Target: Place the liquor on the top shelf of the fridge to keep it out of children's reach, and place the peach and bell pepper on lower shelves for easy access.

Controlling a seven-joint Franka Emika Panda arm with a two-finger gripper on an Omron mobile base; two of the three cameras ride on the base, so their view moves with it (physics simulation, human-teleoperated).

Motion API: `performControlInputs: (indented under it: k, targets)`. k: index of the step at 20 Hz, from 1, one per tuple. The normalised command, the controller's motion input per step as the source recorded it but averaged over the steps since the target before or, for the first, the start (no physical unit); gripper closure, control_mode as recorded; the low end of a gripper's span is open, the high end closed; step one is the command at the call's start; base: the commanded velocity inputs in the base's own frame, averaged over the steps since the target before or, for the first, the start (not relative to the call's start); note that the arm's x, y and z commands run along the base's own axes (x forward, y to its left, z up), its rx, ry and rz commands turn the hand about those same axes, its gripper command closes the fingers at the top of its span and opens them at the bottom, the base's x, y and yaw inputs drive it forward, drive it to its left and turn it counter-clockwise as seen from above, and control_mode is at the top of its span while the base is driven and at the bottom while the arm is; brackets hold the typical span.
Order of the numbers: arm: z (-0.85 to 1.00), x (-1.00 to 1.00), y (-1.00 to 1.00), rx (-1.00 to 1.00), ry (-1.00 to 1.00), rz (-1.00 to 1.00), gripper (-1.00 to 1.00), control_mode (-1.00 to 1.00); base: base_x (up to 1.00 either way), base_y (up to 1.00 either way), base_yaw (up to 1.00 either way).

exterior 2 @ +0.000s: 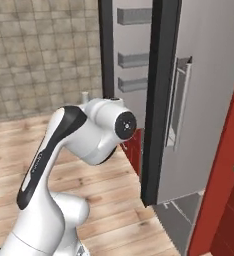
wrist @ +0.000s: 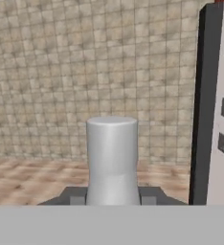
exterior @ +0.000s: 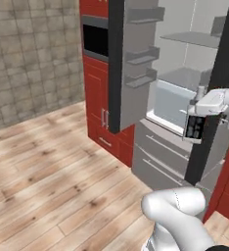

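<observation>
Open fridge (exterior: 185,105), liquor (exterior: 195,123) held before it

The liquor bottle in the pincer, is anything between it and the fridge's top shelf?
Nothing visible blocks it: the fridge door stands open, and the bottle hangs before the open interior, below the top shelf.

The tall light grey fridge (exterior: 204,98) stands open, its door (exterior: 117,63) swung out to the left with three bins (exterior: 142,56) stacked along its inner side. Left of the door, a built-in microwave (exterior: 95,39) sits above red cabinets (exterior: 98,105). Inside, the thin translucent top shelf (exterior: 191,38) lies above a clear-fronted drawer (exterior: 172,104). The small square dark liquor bottle (exterior: 195,125) hangs before the fridge's right edge, pale cap (wrist: 112,158) between the fingertips (wrist: 75,197).
</observation>
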Motion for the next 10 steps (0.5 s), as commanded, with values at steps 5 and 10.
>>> performControlInputs:
  k: [5, 10]
  targets:
    - [0.0, 0.0, 0.0, 0.0, 0.0, 0.0, 1.0, 1.0, 0.5, 0.51, -0.04]
    - [0.0, 0.0, 0.0, 0.0, 0.0, 0.0, 1.0, 1.0, 0.47, 0.08, -0.41]
